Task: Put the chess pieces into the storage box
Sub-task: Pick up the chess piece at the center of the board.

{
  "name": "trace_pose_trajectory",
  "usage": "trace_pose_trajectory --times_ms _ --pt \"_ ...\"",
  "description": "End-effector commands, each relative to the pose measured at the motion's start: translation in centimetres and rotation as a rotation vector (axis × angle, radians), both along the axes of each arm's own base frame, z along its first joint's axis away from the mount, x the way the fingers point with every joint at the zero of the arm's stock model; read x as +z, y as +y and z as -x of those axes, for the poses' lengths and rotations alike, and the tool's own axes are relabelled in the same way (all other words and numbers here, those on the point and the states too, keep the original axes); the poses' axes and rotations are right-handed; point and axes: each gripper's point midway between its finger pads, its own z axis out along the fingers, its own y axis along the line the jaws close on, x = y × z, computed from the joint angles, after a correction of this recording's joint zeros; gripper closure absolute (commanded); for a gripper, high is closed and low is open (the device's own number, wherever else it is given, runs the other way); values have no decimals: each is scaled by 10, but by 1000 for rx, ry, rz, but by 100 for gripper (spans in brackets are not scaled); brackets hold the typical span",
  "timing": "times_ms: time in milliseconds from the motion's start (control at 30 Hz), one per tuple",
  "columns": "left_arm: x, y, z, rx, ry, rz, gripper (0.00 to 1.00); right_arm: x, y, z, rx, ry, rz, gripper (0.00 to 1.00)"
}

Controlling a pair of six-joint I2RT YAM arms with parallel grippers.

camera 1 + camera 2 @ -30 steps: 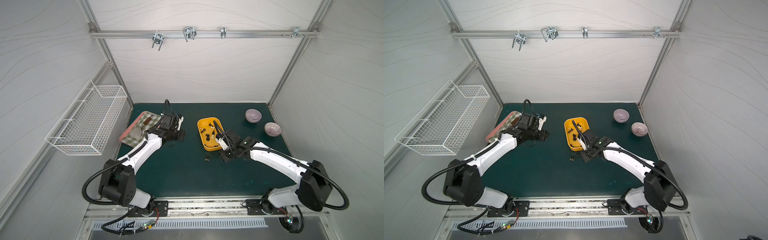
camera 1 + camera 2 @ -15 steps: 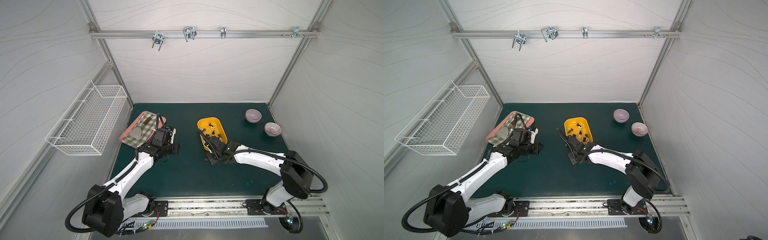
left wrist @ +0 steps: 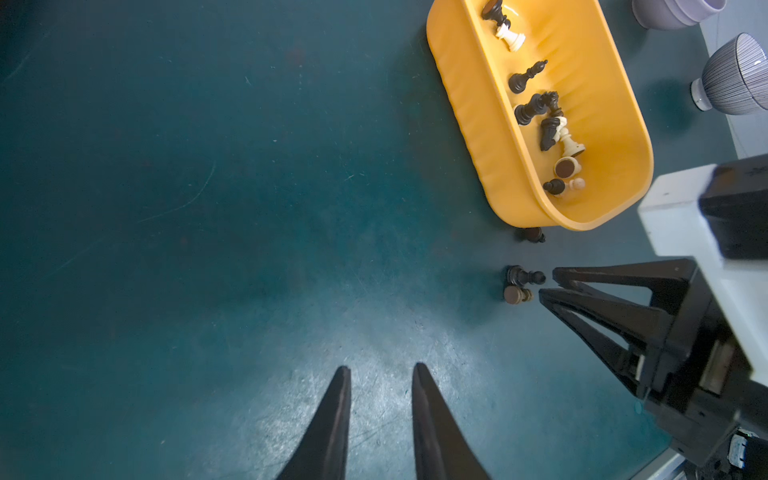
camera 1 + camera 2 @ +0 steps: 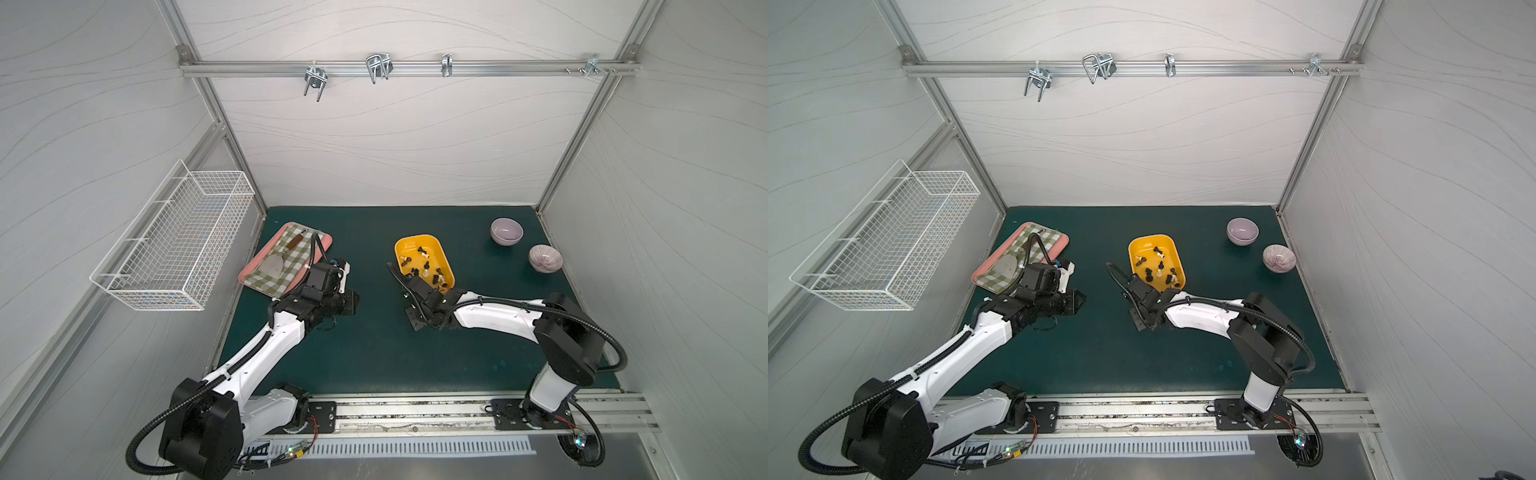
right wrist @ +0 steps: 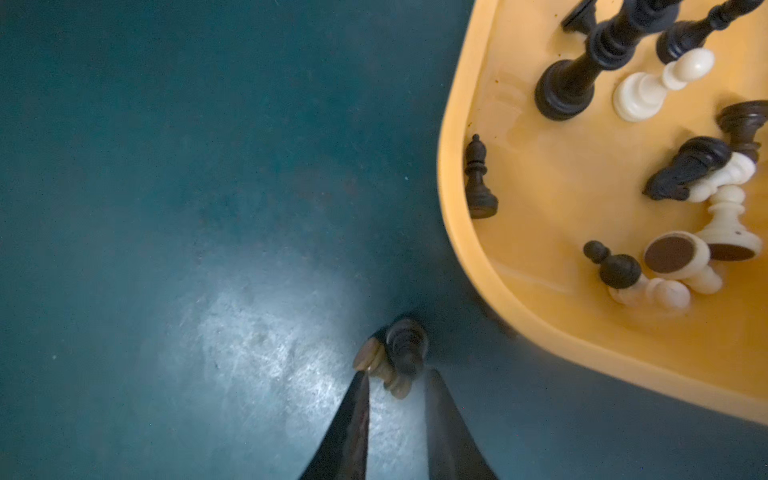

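Yellow storage box (image 3: pixel 469 104) holding chess pieces (image 3: pixel 530 109), left pincer (image 3: pixel 381 368) ajar; right pincer (image 3: pixel 546 283) beside one dark and one light piece

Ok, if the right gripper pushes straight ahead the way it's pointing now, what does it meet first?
The two loose chess pieces lying on the mat, right at the tips of the right gripper. The storage box sits off to the side of that line. Tip height above the mat is unclear.

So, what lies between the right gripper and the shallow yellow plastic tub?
In the left wrist view: one dark chess piece on the green mat, against the end of the yellow tub. Two more pieces lie by the right gripper.
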Motion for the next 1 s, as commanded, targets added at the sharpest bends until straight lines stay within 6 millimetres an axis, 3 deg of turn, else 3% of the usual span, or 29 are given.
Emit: trace_pose_trajectory --times_ms 0,967 --pt "9 -2 -3 8 -27 32 73 -4 4 -3 -24 -7 -3 73" --pt "0 -3 -2 -6 4 23 71 -16 3 -17 -79 -5 -14 76"
